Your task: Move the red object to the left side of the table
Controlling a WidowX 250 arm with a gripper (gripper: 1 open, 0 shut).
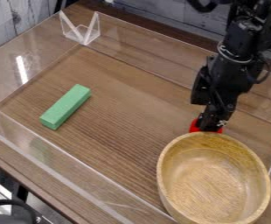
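Observation:
The red object (198,126) lies on the table (126,96) at the right, just behind the rim of the wooden bowl. Only a small red part of it shows, because the black gripper (211,118) stands straight down over it. The fingers (218,114) reach to the red object on either side. The jaws look open around it; whether they touch it I cannot tell. The black arm rises from there to the upper right corner of the view.
A round wooden bowl (215,180) fills the front right corner. A green rectangular block (65,106) lies on the left half. Low clear acrylic walls (38,157) border the tabletop, with a clear stand (79,28) at the back left.

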